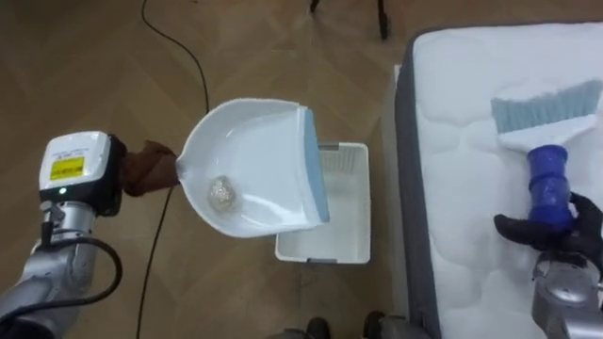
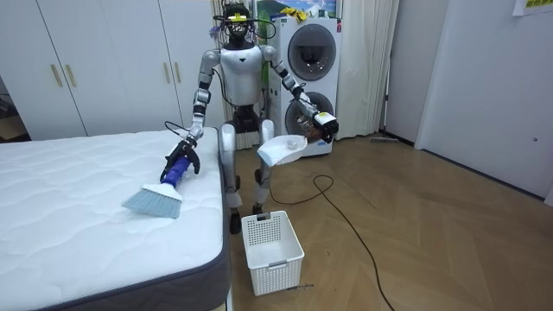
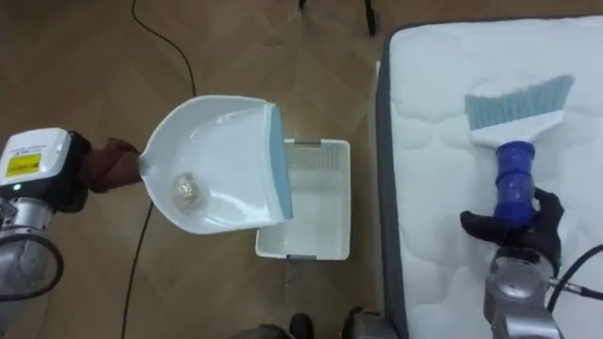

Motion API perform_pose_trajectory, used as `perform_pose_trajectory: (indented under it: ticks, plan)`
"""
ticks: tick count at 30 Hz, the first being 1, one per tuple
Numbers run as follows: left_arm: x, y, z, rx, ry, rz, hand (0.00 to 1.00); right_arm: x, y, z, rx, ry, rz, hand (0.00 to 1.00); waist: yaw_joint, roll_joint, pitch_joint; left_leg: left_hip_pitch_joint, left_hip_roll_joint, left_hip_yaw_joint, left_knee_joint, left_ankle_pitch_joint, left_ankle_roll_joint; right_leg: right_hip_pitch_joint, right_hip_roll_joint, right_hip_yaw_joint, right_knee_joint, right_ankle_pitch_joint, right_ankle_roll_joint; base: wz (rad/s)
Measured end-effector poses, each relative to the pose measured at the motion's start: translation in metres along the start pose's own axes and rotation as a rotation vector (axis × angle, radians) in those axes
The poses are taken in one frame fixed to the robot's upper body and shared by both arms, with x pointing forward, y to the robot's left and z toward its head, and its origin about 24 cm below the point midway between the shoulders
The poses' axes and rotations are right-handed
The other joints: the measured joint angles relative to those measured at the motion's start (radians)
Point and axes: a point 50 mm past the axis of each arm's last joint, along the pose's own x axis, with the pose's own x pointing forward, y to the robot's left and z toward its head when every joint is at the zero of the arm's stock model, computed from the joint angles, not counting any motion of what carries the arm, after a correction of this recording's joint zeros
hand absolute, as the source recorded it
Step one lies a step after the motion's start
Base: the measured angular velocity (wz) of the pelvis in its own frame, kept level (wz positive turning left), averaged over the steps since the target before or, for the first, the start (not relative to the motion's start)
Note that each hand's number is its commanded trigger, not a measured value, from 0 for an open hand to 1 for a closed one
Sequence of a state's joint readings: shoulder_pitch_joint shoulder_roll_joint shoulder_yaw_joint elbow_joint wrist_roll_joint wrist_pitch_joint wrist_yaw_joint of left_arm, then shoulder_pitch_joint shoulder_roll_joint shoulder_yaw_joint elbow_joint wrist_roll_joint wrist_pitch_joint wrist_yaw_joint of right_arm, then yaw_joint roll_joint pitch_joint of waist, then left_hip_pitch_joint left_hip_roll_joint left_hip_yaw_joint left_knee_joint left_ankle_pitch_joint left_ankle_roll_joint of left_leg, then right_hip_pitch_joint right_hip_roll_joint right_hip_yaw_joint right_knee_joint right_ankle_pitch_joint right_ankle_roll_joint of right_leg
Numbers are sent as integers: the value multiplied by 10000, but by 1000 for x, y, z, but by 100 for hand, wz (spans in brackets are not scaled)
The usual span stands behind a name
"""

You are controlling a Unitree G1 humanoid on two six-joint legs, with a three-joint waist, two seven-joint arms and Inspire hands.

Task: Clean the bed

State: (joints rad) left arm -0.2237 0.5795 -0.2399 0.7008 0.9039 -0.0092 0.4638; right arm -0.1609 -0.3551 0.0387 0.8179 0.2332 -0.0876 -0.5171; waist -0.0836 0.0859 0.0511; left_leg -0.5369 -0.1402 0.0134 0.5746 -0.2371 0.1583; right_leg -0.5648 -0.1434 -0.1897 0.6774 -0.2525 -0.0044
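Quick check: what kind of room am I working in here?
Probably a home bedroom with a laundry corner: a white mattress, two stacked washing machines behind the robot, and tall wardrobe doors.

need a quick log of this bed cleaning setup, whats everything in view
dustpan: one, white with a blue lip, held up over the basket
crumpled scrap: one, pale, lying in the dustpan
basket: one, white, on the wood floor beside the mattress
brush: one, blue handle and pale blue bristles, on the mattress
mattress: one, white top with grey side, on the robot's right
washing machines: two, white, stacked behind the robot
cupboard doors: several, white, along the back wall
left robot hand: one, white and black, curled round the dustpan's handle
right robot hand: one, black, opening at the brush's handle
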Motion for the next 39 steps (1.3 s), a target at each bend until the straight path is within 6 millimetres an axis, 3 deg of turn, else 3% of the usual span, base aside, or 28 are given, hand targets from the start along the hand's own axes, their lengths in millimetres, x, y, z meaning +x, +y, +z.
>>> perform_pose_trajectory:
  ticks: [12, 18, 32, 39]
  plan:
    - [3, -3, 9, 1954, -1159, -542, 100, -4, 9, 9, -738, -1029, 514, 0, -493, 93, -14, -667, -133, 139, 286, -1, -3, -749, -266, -75, 541, -230, -112, 2]
    - [4, -5, 10, 2156, -1145, -964, 100, -8, 15, 9, -929, -1215, 692, 0, -487, 256, -27, -720, -132, 152, 354, -1, -1, -773, -265, -64, 553, -229, -111, 0]
    - [14, -3, -11, 2591, 182, -2126, 100, -10, 17, 8, -1376, -1277, 304, 0, -366, 321, -34, -736, -134, 141, 441, -2, -3, -813, -280, -66, 663, -230, -112, 0]
    - [31, 25, -36, 2635, 1118, -1703, 100, -11, 14, 5, -1533, -1311, 52, 0, -158, 358, -54, -822, -116, 116, 504, -3, -2, -839, -220, -44, 577, -228, -112, 0]
